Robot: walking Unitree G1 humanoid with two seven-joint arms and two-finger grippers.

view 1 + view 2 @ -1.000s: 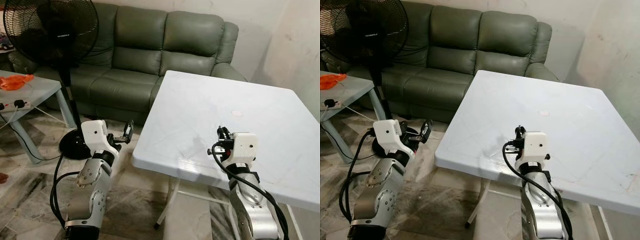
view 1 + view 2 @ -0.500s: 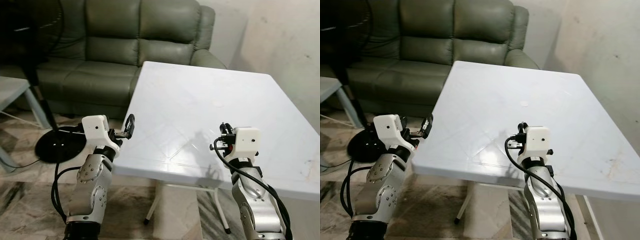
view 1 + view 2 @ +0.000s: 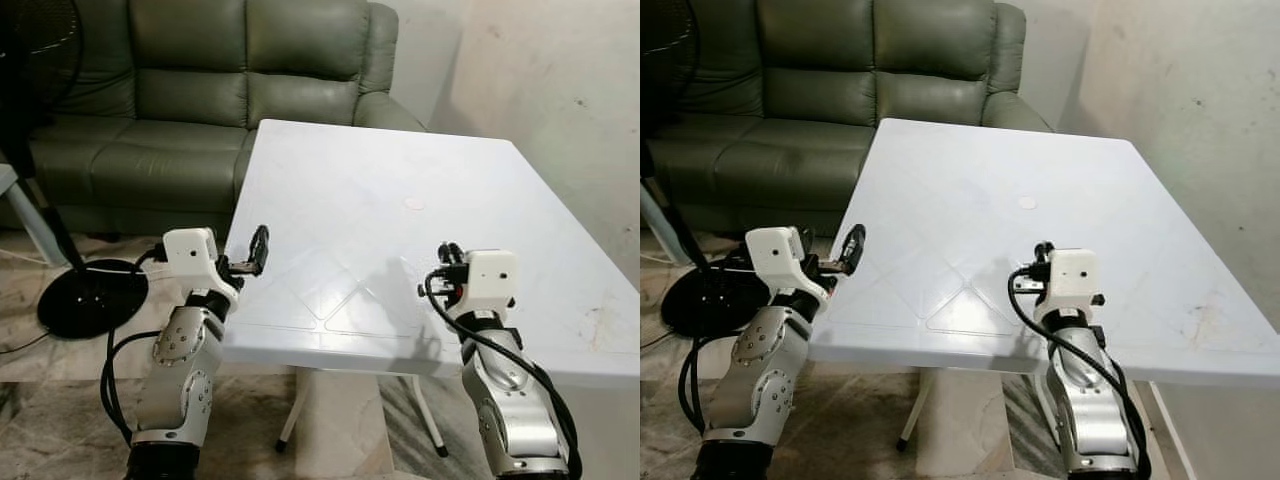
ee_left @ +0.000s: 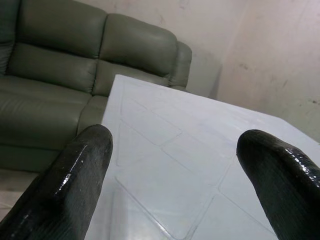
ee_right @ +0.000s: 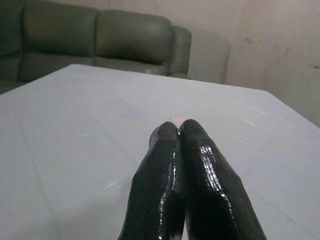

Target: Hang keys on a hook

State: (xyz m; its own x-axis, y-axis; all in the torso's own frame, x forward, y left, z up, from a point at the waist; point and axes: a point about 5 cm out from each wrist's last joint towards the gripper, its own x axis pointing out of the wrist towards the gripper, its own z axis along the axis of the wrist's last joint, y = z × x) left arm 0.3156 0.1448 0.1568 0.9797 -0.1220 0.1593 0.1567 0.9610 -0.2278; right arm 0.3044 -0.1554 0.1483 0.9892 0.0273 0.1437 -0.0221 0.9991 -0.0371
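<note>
A white square table (image 3: 380,190) stands in front of me, bare apart from a small pale round spot (image 3: 414,203) near its middle. My left gripper (image 3: 256,249) hovers at the table's left edge, its two black fingers (image 4: 80,170) spread wide open with nothing between them. My right gripper (image 3: 446,256) is held low over the near right part of the tabletop, its fingers (image 5: 200,165) pressed together and holding nothing.
A green leather sofa (image 3: 200,80) runs along the wall behind the table. The black round base of a standing fan (image 3: 90,295) sits on the floor at the left. A bare plaster wall (image 3: 560,90) closes the right side. The table's legs (image 3: 295,420) stand on marble floor.
The whole picture has shifted: the camera turned right and came closer to the table, so the fan head and side table slid out at the left. Both arms keep their pose.
</note>
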